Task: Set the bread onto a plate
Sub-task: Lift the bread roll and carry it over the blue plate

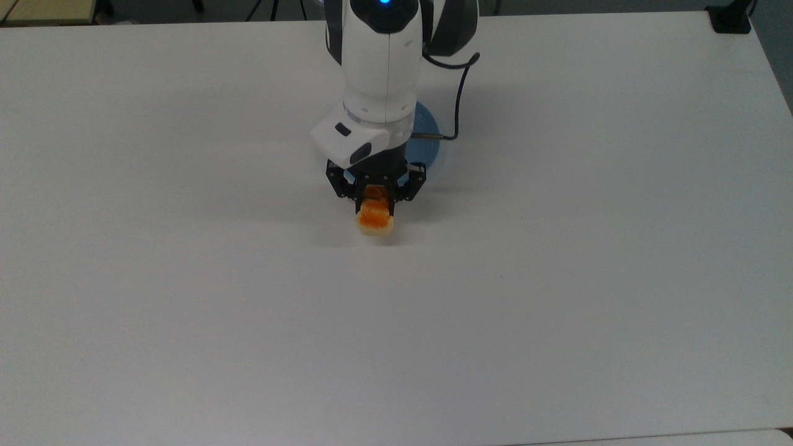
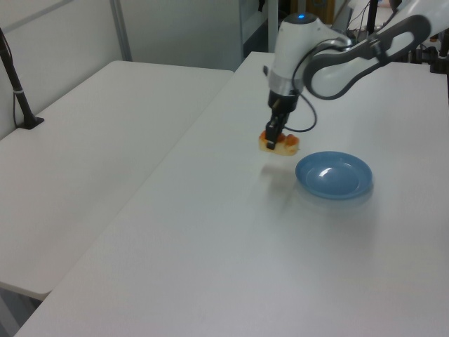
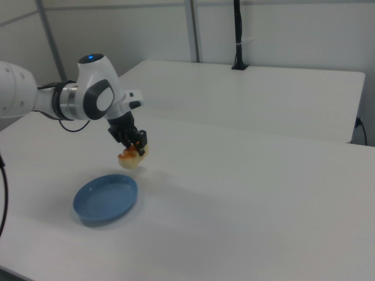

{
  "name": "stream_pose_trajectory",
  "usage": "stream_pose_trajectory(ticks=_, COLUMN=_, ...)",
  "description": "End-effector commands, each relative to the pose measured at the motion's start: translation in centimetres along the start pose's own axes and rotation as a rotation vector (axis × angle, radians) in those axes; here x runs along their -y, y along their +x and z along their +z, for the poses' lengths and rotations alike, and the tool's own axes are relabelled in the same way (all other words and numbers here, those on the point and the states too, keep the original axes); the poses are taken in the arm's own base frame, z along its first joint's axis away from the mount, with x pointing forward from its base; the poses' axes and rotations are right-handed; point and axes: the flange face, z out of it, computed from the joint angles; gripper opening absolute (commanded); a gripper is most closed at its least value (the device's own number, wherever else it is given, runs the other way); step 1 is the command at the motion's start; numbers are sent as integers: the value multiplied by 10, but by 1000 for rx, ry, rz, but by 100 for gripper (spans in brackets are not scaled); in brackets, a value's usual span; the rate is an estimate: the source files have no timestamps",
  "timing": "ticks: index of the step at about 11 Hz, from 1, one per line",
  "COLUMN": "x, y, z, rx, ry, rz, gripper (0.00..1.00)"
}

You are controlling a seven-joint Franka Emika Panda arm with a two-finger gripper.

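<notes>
While the bread is hanging clear of the tabletop, the scene is reading as follows, left to right.

Table (image 1: 155, 279): white and wide, lying under everything; in the left view a second white table (image 2: 91, 133) is standing beside it on the left view's left.

Bread (image 1: 374, 219): sitting pinched in the gripper, raised off the table with its shadow falling below it; its orange glazed top is facing up and its pale end is sticking out past the fingers. In the left view the bread (image 2: 279, 143) is hanging just to the left view's left of the plate, not above it. In the right view the bread (image 3: 130, 159) is tilting, above and to the right view's right of the plate.

Gripper (image 1: 376, 197): pointing downward, its two black fingers are pressing in on the loaf's sides, closed onto it.

Plate (image 2: 333, 175): blue, resting flat on the table with nothing in it; in the top view the plate (image 1: 427, 144) is peeking out behind the arm (image 1: 381, 62).

Cable (image 1: 457, 93): black, looping beside the wrist.
</notes>
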Motion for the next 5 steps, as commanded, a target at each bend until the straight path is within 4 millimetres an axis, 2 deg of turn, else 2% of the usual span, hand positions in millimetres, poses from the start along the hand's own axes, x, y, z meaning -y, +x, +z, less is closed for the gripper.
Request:
stream_pose_trajectory(ticks=1, x=-9, y=-71, z=-31, rx=27, ry=4, rz=-2, gripper=49)
stream_pose_trajectory(ticks=2, x=-11, y=-83, z=-33, rx=36, ry=4, rz=-6, gripper=49)
stream_pose_trajectory(ticks=5, x=-5, y=-115, z=-16, rx=80, ry=1, rz=-83, gripper=49)
